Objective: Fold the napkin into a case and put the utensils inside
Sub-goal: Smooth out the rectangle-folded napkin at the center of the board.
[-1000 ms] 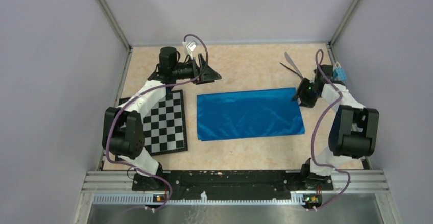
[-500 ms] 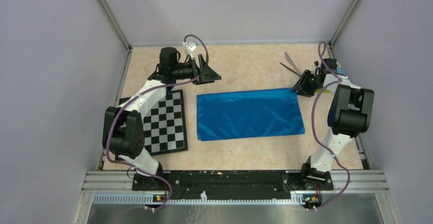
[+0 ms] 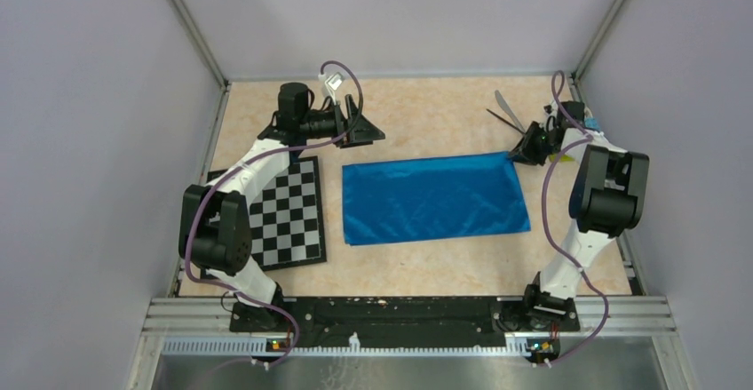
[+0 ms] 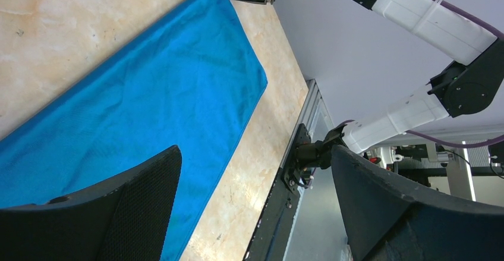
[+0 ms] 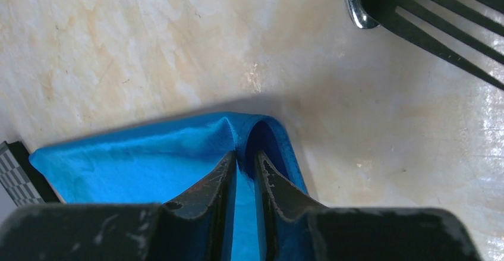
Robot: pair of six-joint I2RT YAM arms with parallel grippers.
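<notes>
The blue napkin [image 3: 432, 198] lies flat as a folded rectangle in the middle of the table. My right gripper [image 3: 521, 152] is at its far right corner. In the right wrist view the gripper [image 5: 245, 154] has its jaws nearly together, with a raised fold of the napkin [image 5: 148, 160] between them. The utensils lie just beyond that corner: a silver knife [image 3: 506, 108] and a black fork [image 3: 506, 122], whose tines [image 5: 440, 17] show beside the knife tip [image 5: 355, 2]. My left gripper [image 3: 368, 131] hovers open and empty near the far left corner, looking along the napkin [image 4: 148, 106].
A black-and-white chessboard [image 3: 289, 214] lies left of the napkin, under the left arm; its corner [image 5: 15, 181] shows in the right wrist view. A small light-blue object [image 3: 590, 126] sits at the far right by the wall. Enclosure walls stand close on both sides.
My right gripper moved from the napkin's right edge to its far right corner and narrowed its jaws around the cloth. The left arm has not moved.
</notes>
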